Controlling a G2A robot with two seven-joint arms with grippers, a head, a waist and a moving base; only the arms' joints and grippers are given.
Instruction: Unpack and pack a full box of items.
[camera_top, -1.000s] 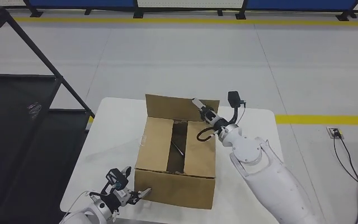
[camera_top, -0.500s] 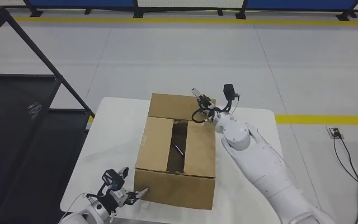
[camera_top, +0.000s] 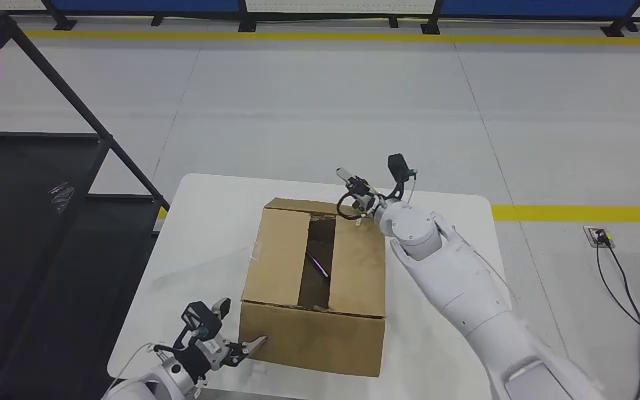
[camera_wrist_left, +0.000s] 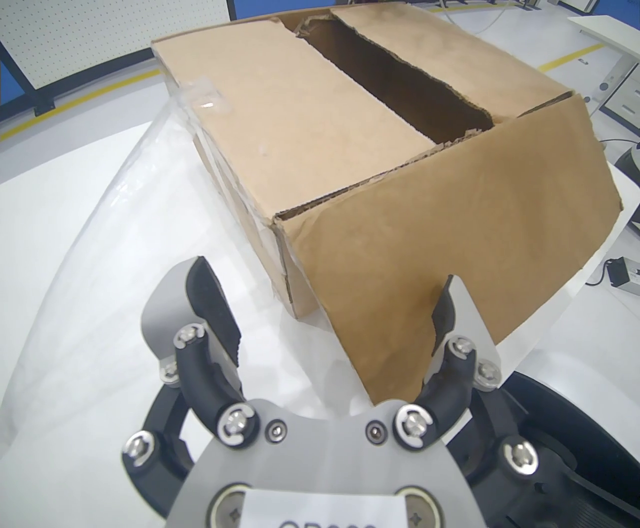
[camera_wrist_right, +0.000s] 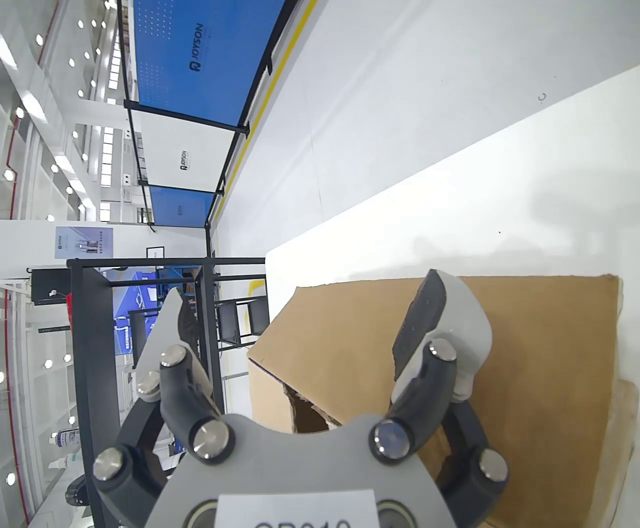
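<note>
You have 1 cardboard box (camera_top: 275, 260) and 2 end effectors in front of you. The box sits near the middle of the white bench (camera_top: 200, 230). Its long axis runs from the bench's near edge toward the far edge.

The box is plain brown corrugated card, rectangular, with matte faces. 2 top flaps lie almost flat and leave 1 dark slot (camera_top: 320, 255) between them, running the same way as the long axis. The flap edges along the slot are ragged and torn. 1 thin purplish item (camera_top: 320, 266) shows inside the slot, too small to identify. 1 patch of clear tape (camera_wrist_left: 205, 97) clings to a top corner on the left side.

Your left end effector (camera_wrist_left: 330, 305) hangs low over the bench, just beside the box's near left corner, pointing at it. Its 2 metal fingers (camera_wrist_left: 212, 305) with black pads are spread wide and grasp nothing.

Your right end effector (camera_wrist_right: 300, 307) is above the box's far edge, released, its 2 padded fingers parted with nothing between them.
</note>
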